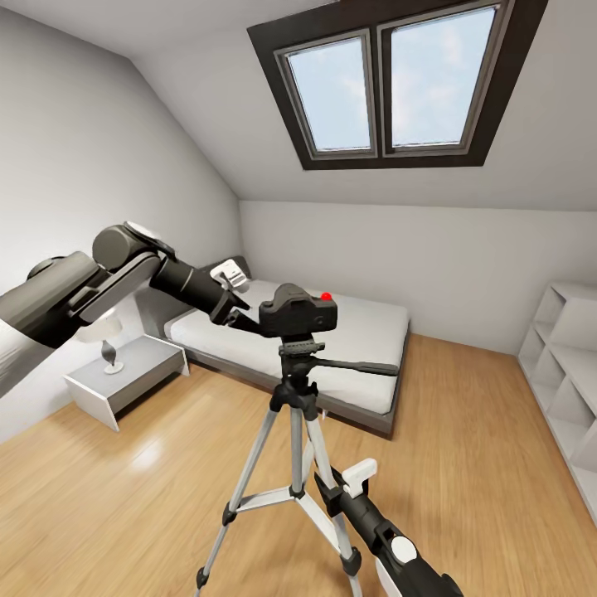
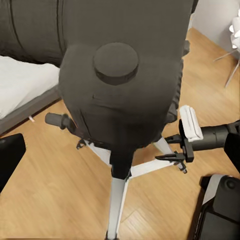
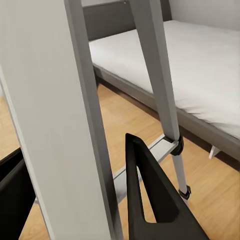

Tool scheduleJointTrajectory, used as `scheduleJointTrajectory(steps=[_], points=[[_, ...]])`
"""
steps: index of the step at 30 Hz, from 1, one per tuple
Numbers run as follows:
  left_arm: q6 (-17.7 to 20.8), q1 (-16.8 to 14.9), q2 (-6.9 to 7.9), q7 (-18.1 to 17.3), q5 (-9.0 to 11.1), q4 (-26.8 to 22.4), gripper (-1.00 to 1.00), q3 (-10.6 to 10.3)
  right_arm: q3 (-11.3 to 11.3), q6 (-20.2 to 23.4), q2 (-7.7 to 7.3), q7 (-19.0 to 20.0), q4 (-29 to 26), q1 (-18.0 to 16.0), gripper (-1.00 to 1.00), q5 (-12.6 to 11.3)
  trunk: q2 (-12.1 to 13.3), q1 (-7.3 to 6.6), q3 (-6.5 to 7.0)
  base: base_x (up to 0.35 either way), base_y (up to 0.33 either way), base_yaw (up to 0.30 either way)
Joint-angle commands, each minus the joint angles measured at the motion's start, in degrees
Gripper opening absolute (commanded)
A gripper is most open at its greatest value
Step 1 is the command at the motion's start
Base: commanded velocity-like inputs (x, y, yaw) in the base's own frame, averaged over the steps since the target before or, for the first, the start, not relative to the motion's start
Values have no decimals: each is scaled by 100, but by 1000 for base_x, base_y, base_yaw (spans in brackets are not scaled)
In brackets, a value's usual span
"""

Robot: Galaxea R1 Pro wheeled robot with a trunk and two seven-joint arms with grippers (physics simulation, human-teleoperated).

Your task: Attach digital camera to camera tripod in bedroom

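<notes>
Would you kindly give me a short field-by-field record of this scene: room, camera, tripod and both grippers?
room: bedroom, wood floor, bed, skylight
digital camera: on top of the tripod head, red button up
camera tripod: standing on the floor in front of the bed
left gripper: at the camera's side; finger state cannot be told
right gripper: low, close to a tripod leg, not clearly holding anything

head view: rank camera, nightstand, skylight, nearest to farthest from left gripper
1. Camera: right at the left gripper, on top of the tripod.
2. Nightstand: lower, on the floor by the left wall, beside the bed.
3. Skylight: farthest, high in the sloped ceiling.
</notes>
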Motion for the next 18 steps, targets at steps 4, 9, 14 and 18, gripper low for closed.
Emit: scheduleJointTrajectory(steps=[4,9,14,18], points=[[19,-14,149,-23,12,-45,100,51,4,11,-3,12,100,-6,-100,502,-11,5,-14,0,0,0],[19,-16,334,-88,22,-147,100,137,4,11,1,12,100,-6,-100,502,-11,5,-14,0,0,0],[19,-16,538,-318,25,-303,100,195,4,11,2,12,100,-6,-100,502,-11,5,-14,0,0,0],[19,-17,755,-635,26,-397,100,220,4,11,1,13,100,-6,-100,502,-11,5,-14,0,0,0]])
